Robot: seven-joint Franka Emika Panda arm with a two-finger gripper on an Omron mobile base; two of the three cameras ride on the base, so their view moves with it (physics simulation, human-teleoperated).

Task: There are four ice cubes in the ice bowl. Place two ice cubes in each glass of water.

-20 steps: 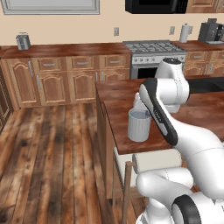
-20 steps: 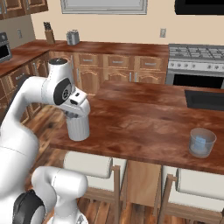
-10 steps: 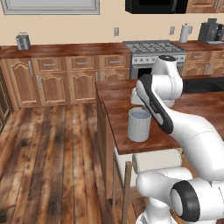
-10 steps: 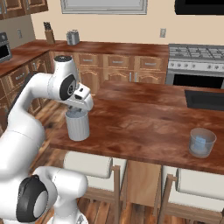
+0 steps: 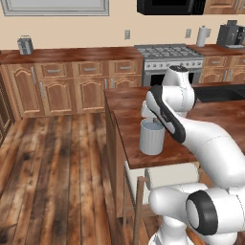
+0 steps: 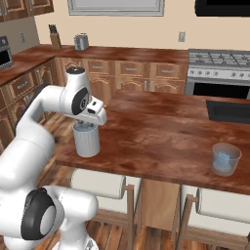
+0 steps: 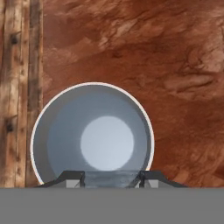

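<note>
End effector (image 7: 106,177): low centre of the hand view, right above the mouth of the ribbed glass; its two dark fingertips (image 7: 72,178) stand a little apart with a pale translucent block between them, apparently an ice cube (image 7: 108,176), so it looks closed on that cube.
End effector in the base views: hidden behind the white hand, which sits just over the glass rim.
Ribbed glass (image 5: 152,138): tall, grey-white, upright on the desk (image 5: 134,124), near the desk's front left corner; centre of the left base view, left of centre in the right base view (image 6: 86,139).
Ribbed glass from above (image 7: 54,131): round, with a thin white rim, a grey-blue inside and a pale disc at the middle; whether a cube already lies in it I cannot tell.
Short glass (image 6: 225,158): clear, blue-tinted, upright at the right of the right base view, near the desk's front edge and well apart from the ribbed glass; a pale blue block shows inside it.
Desk: red-brown wood, with two pale stools tucked under its front edge in the right base view.
Stove (image 5: 168,55): against the back wall, upper centre right of the left base view.
</note>
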